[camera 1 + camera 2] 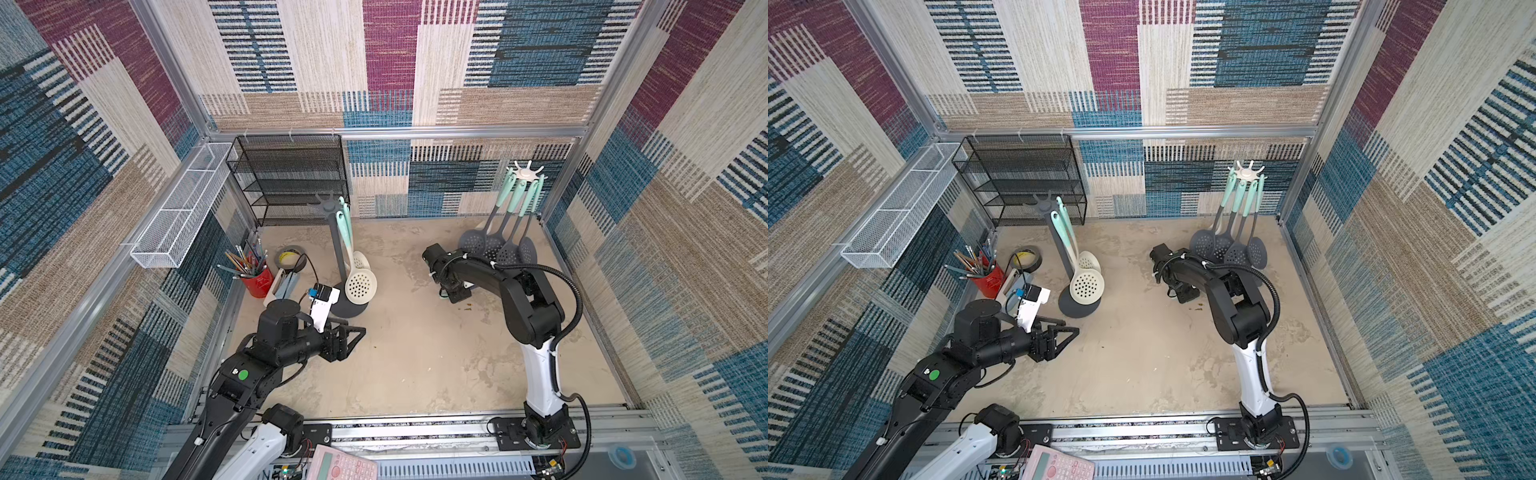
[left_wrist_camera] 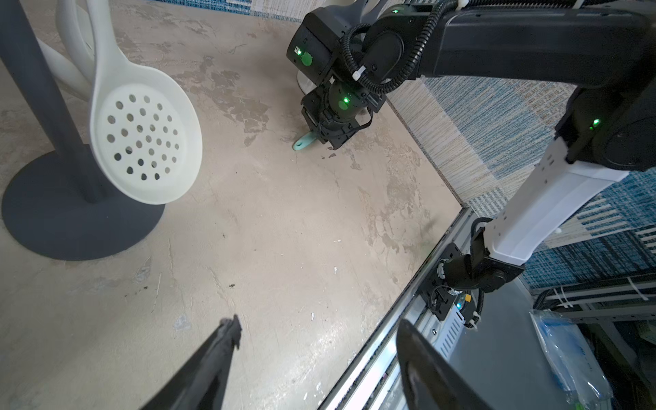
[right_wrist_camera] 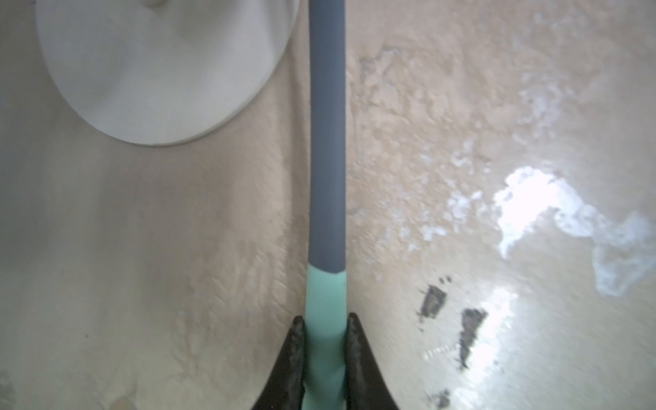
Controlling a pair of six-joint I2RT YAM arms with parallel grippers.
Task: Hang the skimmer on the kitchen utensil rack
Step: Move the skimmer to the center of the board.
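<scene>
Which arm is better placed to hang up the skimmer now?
Right. The right gripper is shut on the skimmer, at its mint handle end, beside the white rack. The left gripper is open and empty, near the grey rack.

No word, brand or number can be read anywhere in this robot work cell. Faint marks are seen on the red pencil cup (image 1: 258, 284) at the table's left edge, and keys on the pink calculator (image 1: 344, 464) at the front rail, but all are too small to be made out.
</scene>
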